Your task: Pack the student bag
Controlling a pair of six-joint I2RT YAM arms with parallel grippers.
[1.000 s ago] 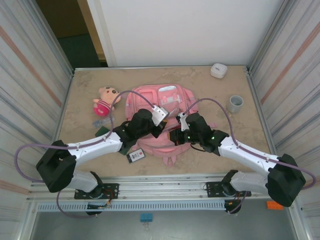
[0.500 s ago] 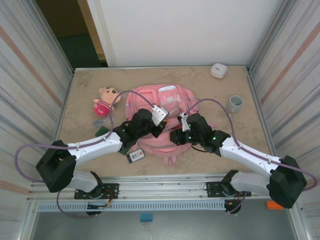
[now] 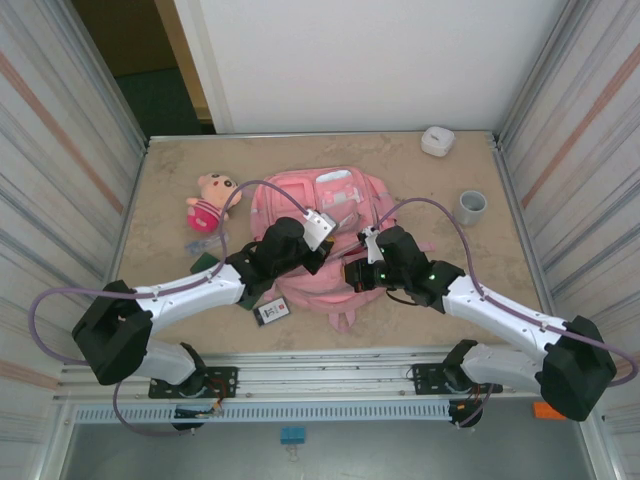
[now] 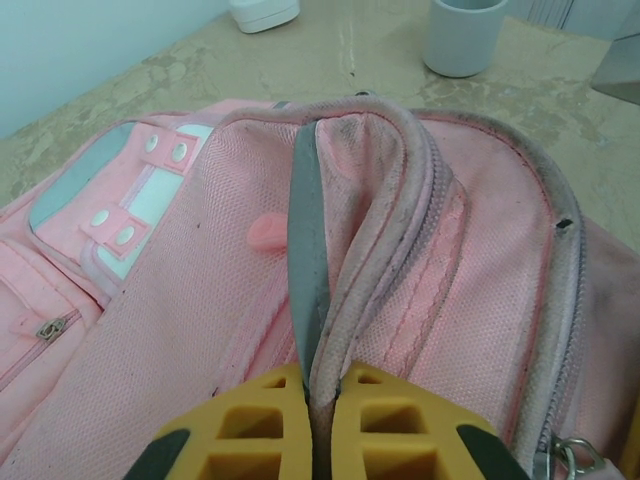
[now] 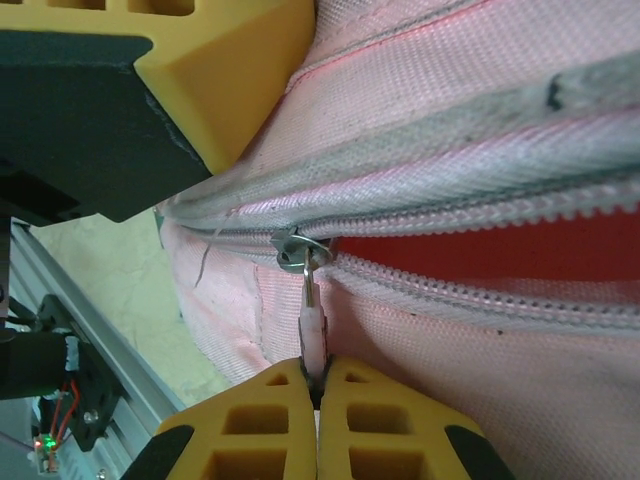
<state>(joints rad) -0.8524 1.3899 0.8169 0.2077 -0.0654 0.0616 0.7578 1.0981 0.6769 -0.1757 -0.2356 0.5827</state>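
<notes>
— How do the arms sit?
— The left arm (image 3: 190,290) and right arm (image 3: 500,310) reach forward and inward, wrists nearly meeting.
— The left gripper (image 4: 322,390)?
— Pads pressed together, pinching a fold of the student bag (image 4: 200,250).
— The right gripper (image 5: 318,395)?
— Closed too, nipping the zipper pull (image 5: 312,325).

From above we see bright, even, diffuse light on the table (image 3: 160,190), with only soft shadows under the arms across the student bag (image 3: 345,190), and side walls splayed outward by the wide lens. In the left wrist view the bag's weave is crisp while the cup (image 4: 462,35) looks a little softer. In the right wrist view the zipper pull (image 5: 312,300) is sharp and the metal rail (image 5: 55,285) behind it is blurred.
</notes>
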